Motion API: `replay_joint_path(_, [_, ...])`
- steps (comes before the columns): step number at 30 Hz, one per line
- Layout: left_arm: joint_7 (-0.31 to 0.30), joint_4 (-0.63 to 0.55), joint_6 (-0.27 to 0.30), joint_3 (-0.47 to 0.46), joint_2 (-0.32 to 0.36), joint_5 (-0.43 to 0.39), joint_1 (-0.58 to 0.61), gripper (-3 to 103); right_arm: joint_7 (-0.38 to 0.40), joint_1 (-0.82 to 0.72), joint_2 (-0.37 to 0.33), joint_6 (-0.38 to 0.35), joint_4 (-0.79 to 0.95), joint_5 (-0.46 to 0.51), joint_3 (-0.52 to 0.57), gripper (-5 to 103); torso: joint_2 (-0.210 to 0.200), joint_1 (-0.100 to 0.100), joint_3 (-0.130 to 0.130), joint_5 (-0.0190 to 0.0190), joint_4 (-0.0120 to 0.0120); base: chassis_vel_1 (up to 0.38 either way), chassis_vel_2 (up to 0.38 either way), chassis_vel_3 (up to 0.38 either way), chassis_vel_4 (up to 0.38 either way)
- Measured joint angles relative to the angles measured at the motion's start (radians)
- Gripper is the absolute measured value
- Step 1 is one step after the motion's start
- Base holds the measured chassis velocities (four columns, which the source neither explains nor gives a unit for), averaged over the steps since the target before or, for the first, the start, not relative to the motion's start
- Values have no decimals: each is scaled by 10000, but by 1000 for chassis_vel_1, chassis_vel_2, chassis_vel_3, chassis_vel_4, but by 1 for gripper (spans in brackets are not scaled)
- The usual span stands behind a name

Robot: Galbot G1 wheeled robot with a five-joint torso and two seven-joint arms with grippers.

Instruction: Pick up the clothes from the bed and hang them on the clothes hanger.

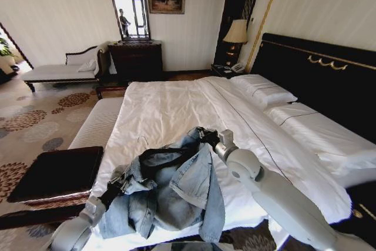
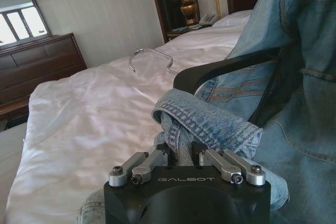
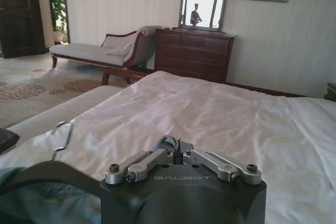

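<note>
Grippers, left (image 2: 181, 157) and right (image 3: 178, 153), each clamped on denim jacket (image 1: 176, 195) with hanger (image 1: 161, 157), above bed (image 1: 170, 110).

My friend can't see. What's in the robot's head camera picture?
Two robot hands, left hand and right hand, each grip the denim jacket at the foot of a white bed. A black hanger sits inside the jacket.
</note>
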Motion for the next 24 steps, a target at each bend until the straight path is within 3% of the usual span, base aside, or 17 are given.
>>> replay_joint_path(9, [-259,-181,549,911,116,-38,-801,19,-28,-496,191,-68,194,-265,-132,3,0,2,0,1,-1,0,0,0,0])
replay_joint_path(24, [-548,52,1044,1751,147,-187,-1721,19,-301,-879,193,-42,1202,404,-474,3,0,3,1,0,0,0,0,0,0])
